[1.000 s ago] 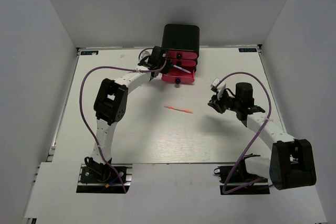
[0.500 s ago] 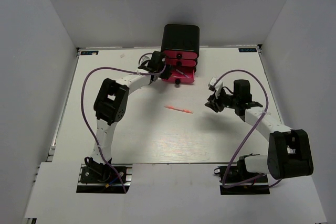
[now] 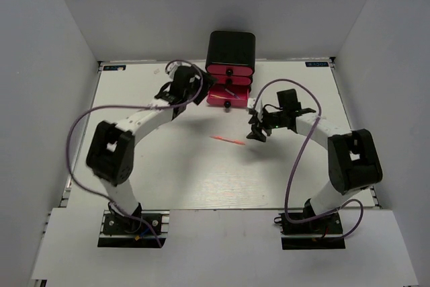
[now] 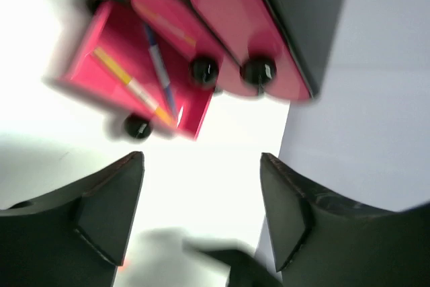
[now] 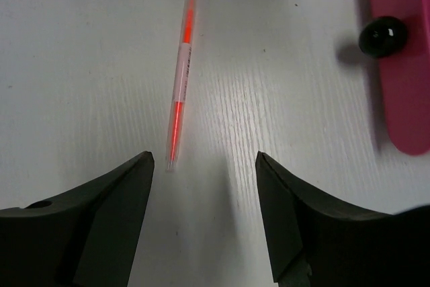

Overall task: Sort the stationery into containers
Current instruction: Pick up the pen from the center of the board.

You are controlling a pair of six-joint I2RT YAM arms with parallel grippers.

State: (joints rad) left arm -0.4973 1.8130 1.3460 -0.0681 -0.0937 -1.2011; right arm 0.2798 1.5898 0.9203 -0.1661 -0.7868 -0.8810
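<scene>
worktop (image 3: 168, 173) white | black cabinet (image 3: 231, 48) at far edge, bottom pink drawer (image 4: 114, 92) pulled out, pens (image 4: 159, 72) inside | left claw (image 4: 201, 166) open, empty, facing that drawer | right claw (image 5: 205, 166) open, empty, just beside orange-pink pen (image 5: 180, 78) lying mid-worktop

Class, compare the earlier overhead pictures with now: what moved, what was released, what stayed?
The left gripper let go of the blue pen into the open bottom drawer and drew back leftward. The right gripper swung left toward the orange pen, opening. That pen and the cabinet stayed put.

Open tabletop (image 3: 168, 173) around pen (image 3: 228, 140); cabinet (image 3: 230, 48) beyond
</scene>
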